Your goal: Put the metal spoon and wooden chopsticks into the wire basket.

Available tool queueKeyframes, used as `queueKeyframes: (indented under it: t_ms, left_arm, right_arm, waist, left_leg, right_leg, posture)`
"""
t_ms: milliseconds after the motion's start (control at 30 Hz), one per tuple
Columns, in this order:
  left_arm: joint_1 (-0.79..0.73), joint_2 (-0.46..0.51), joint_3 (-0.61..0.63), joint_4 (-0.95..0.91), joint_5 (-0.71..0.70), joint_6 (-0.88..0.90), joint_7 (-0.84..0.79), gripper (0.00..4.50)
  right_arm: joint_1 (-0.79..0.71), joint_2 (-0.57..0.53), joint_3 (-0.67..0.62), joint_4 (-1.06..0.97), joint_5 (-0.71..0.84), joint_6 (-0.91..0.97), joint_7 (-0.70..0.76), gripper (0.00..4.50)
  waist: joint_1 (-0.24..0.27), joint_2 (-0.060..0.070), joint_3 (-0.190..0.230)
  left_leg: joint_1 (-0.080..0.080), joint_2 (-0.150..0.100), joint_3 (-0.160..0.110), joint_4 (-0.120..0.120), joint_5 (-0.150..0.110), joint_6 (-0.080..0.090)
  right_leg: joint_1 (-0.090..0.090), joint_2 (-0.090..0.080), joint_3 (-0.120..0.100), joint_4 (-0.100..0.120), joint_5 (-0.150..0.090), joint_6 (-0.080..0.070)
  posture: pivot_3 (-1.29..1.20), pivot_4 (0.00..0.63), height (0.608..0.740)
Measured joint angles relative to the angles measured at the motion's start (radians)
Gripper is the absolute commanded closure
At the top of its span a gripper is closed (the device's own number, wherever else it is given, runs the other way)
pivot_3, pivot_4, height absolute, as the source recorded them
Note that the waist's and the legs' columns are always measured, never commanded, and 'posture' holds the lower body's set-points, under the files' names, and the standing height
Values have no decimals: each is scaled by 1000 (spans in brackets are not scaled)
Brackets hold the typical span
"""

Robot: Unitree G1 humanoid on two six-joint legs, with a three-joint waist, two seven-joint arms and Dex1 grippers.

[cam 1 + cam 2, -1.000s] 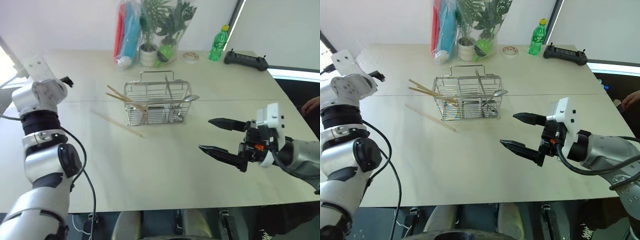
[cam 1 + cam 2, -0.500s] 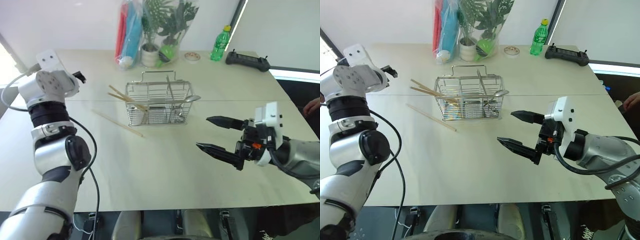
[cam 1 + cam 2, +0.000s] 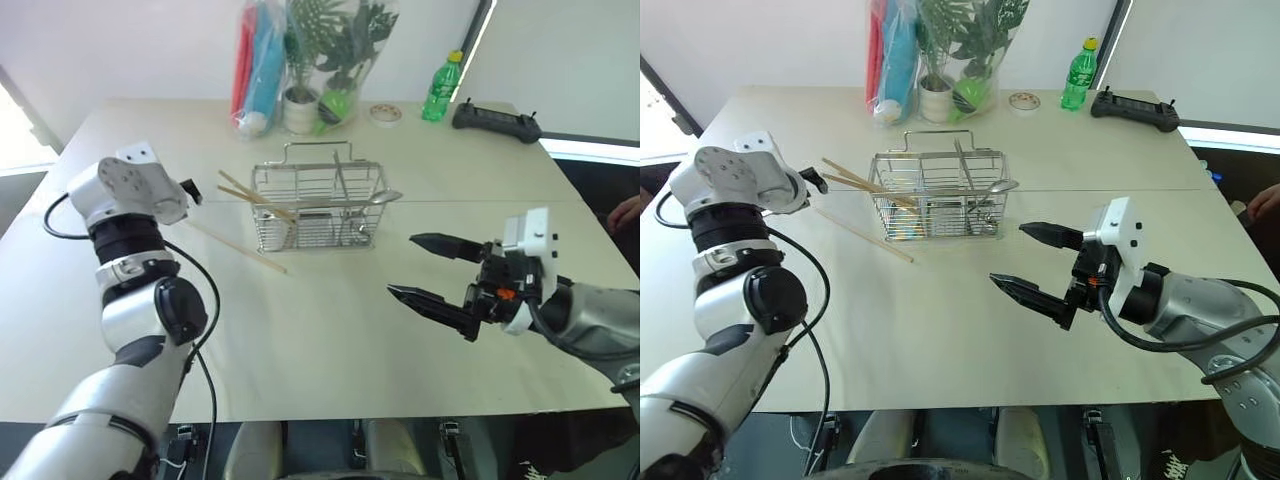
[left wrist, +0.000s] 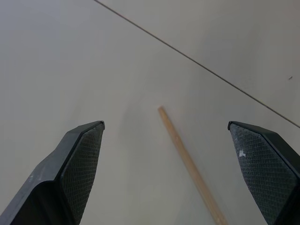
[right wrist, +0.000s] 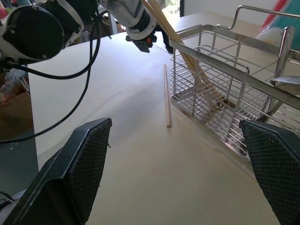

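Chopsticks and spoon are mostly home already. One wooden chopstick [image 3: 236, 247] lies loose on the table [image 3: 300, 330], just beside the wire basket [image 3: 316, 208] on the robot's left, slanting away from its near corner; that stick looks like the only piece left to move. Two more chopsticks [image 3: 252, 196] lean in the left compartment with their pale ends poking out over the rim, and a metal utensil's handle stands tilted near the middle divider. The metal spoon [image 3: 378, 199] rests in the right compartment, its shiny bowl hanging over the rim on the right side.

The loose chopstick is a long, thin, straight sliver of tan wood lying flat on the pale tabletop, so I judge it will be awkward to pinch cleanly. The basket is a silver wire-grid box with an arched handle above it.

The left gripper [image 4: 178, 173] hovers over the stick's far end with its jaws spread wide and nothing between them; the stick's tip sits between the two fingers in the left wrist view. The right gripper [image 3: 430, 268] hangs in the air well apart from the basket on the robot's right, also spread wide and empty.

Behind the basket stand a potted plant [image 3: 300, 95], a wrapped red and blue bundle [image 3: 255, 65], a green bottle [image 3: 437, 88], a tape roll [image 3: 383, 114] and a black controller [image 3: 496, 121].
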Motion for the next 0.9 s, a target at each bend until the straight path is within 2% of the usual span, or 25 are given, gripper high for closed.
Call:
queueKeyframes:
  t_ms: [167, 500, 633, 833, 900]
  left_arm:
    - [-6, -37, 28, 82, 4, -103, 28, 43]
    - [-19, -26, 42, 267, 1, -302, 98, 43]
    - [-28, -15, 42, 347, -2, -386, 118, 1240]
    - [-29, -3, 38, 411, -4, -450, 119, 4290]
    - [-30, -1, 38, 418, -16, -461, 118, 4416]
  right_arm:
    - [-12, -7, -1, 0, 3, 1, -5, 0]
    - [-2, -9, -10, -10, 19, 2, -36, 0]
    - [17, -9, -17, -19, 20, 2, -55, 0]
    - [20, -9, -19, -28, 23, 2, -75, 0]
    - [21, -9, -23, -29, 24, 2, -79, 0]
  waist:
    - [-3, 0, 0]
    - [-2, 1, -1]
    - [-2, 6, -3]
    - [4, 11, -6]
    - [4, 11, -6]
  left_leg:
    - [1, 0, 0, -1, 0, 0]
    - [1, 0, 0, -1, 0, 0]
    - [3, 0, 0, 0, 0, 0]
    - [3, 0, 0, 2, 1, -1]
    - [3, 0, 0, 2, 1, -1]
  right_leg:
    - [0, 0, 0, 0, 0, 0]
    - [0, 0, 0, 1, 0, 0]
    - [1, 0, 0, 1, 0, 0]
    - [4, 0, -1, 0, -1, 2]
    - [5, 0, -1, 0, -1, 2]
  posture:
    - [0, 150, 703]
    - [0, 150, 703]
    - [0, 150, 703]
    - [0, 150, 703]
    - [0, 150, 703]
